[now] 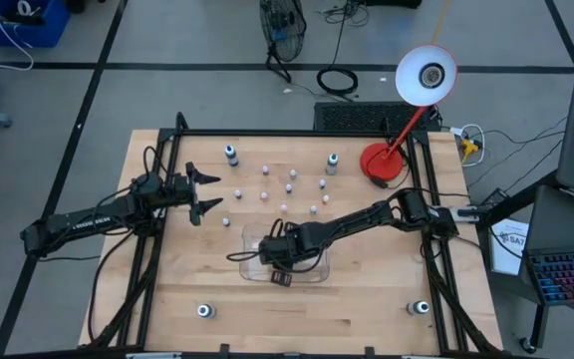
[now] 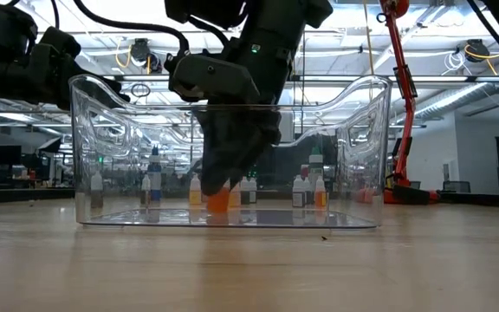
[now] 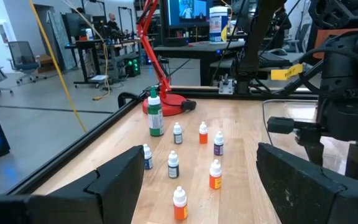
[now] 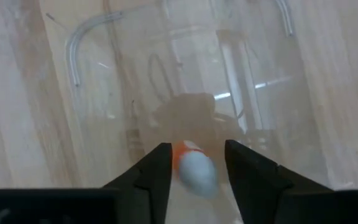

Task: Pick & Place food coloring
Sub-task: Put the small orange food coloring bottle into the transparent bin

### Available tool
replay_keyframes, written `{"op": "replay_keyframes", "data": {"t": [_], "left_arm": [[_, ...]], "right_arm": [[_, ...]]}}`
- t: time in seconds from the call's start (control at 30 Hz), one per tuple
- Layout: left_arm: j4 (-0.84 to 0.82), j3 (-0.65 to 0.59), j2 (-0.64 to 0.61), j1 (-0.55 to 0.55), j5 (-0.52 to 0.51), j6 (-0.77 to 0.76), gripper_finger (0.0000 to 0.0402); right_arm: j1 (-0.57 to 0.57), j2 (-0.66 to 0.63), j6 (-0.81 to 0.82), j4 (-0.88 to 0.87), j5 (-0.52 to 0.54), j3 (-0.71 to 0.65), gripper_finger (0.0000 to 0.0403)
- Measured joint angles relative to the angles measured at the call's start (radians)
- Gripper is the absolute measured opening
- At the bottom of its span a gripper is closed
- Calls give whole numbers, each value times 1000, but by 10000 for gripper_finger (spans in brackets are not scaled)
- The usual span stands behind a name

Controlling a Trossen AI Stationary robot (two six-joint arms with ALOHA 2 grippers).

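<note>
Orange and white, a small food coloring bottle (image 4: 192, 169) between the fingers of the right gripper (image 4: 195, 171), down inside the clear plastic tray (image 2: 362, 156) and just above its floor. Jaws parted a little, the fingers close on either side of the bottle, contact with them not certain, so hard to call it held or already let go. Pale cap toward the wrist camera, orange body away from it; long axis apparently leaning rather than upright, though blurred. Risk as judged: on a tilted release, likely to topple, roll across the smooth tray floor, or catch on a finger and get dragged back up on the way out. Left gripper (image 1: 203, 192) waiting wide open and empty at the table's left, the other small bottles (image 3: 179, 204) standing upright ahead of its jaws and beyond the tray.
</note>
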Motion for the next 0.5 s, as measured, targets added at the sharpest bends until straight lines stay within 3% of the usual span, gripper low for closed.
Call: {"op": "replay_keyframes", "data": {"t": [0.27,0.5], "left_arm": [[0,0,0,0,0,0,305],[0,0,0,0,0,0,305]], "right_arm": [[0,-14,-1,-8,-18,8,167],[-14,-145,1,-24,-10,14,163]]}}
